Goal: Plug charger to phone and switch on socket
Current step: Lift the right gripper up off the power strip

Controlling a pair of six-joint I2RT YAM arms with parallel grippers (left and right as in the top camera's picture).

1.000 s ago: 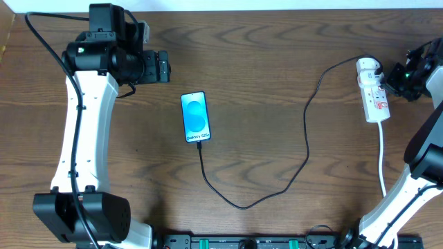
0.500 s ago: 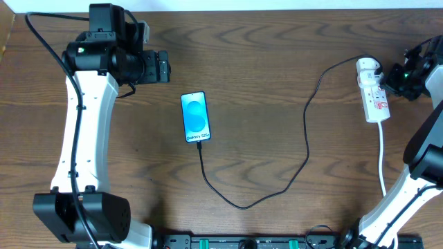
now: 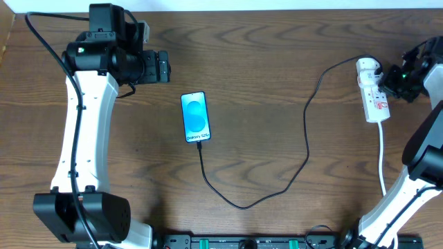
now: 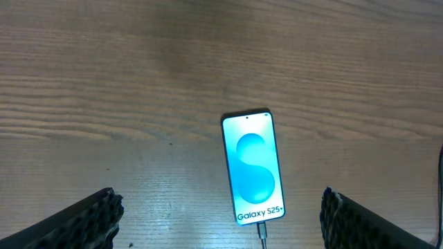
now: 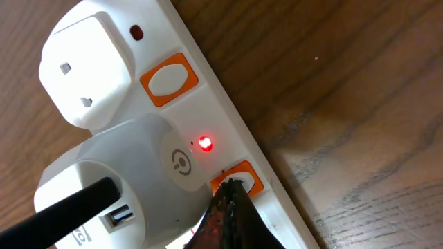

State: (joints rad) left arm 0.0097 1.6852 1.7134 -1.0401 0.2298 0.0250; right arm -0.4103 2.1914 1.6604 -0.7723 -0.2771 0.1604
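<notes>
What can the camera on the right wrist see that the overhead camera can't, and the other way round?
Only the right wrist view: a glowing red light on the strip, and the right tool's shut tips at the lower orange switch.

Only the overhead view: the phone with its blue screen, the black cable running from the phone's bottom edge across to the strip, and the left tool, apart from the phone.

Both: the white power strip, its white adapter and the wooden table.
</notes>
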